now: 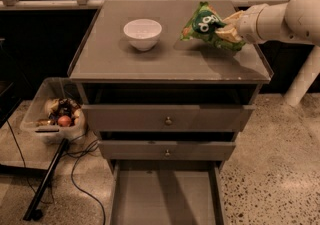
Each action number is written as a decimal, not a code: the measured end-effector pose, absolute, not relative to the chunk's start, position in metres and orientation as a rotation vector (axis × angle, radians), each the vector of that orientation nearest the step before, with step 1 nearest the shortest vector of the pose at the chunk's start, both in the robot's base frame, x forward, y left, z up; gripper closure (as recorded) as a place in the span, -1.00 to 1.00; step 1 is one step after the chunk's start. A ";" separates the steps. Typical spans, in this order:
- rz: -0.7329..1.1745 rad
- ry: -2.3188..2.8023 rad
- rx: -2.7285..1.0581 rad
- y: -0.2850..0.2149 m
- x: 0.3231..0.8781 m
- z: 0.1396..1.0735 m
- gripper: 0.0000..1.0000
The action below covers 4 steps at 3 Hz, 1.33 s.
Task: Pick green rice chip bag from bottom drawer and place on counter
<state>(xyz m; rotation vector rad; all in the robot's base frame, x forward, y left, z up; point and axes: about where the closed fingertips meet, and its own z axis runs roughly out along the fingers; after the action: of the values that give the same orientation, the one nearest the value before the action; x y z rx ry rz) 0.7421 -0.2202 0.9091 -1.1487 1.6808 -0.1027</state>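
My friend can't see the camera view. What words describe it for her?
The end effector holds the green rice chip bag over the counter, near a white bowl. Below, the bottom drawer is pulled open.

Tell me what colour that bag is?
Bright green bag, dark round logo, held in the gripper above the counter; camera view.
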 end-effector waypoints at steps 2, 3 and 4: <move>-0.008 1.657 -1.291 -0.191 0.733 0.897 1.00; 0.010 1.665 -1.338 -0.185 0.729 0.891 1.00; 0.012 1.670 -1.354 -0.184 0.727 0.888 1.00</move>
<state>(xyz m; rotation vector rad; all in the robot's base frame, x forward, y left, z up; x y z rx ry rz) 0.7270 -0.1836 0.8882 -1.3539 1.6701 0.0122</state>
